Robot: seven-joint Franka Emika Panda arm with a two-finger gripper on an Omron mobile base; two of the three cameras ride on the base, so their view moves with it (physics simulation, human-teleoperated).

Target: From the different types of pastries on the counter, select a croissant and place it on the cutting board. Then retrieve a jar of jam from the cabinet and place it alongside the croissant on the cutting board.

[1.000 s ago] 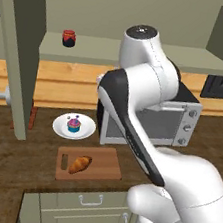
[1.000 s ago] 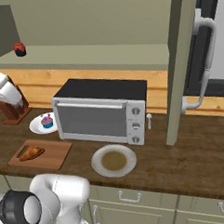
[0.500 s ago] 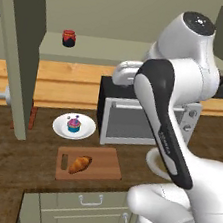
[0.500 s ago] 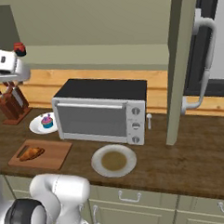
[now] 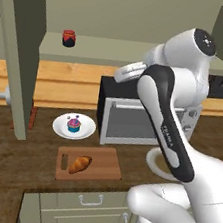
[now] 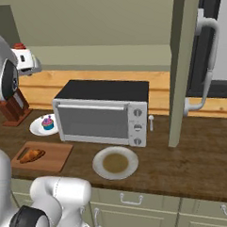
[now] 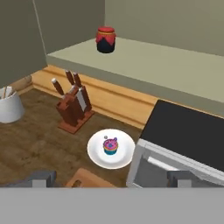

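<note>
Wood board: cutting board sits at the counter's front edge, left of the toaster oven; I see it from the other side too.
Croissant: croissant already lies on the board's left half, flat, angled; also visible from the right base cam.
Jam: jam jar with red lid stands upright on the open cabinet shelf, toward its left end, well apart from the arm. Hand cam has it near the top, standing alone on the shelf.
Gripper: gripper is raised at about shelf height, above the counter to the left of the oven. In the hand cam I get only the two tips at the bottom edge, set wide apart with nothing between them, so I read the jaws as released.
Cupcake: cupcake on a white plate, just beside the oven's left side, behind the board.
Knife block: knife block stands left of the plate, near the back wall.
White pot: white container at the far left of the hand cam, holding utensils.
Front plate: second plate with a brown centre lies in front of the oven.
Cabinet door: door hangs open at the shelf's left.
</note>
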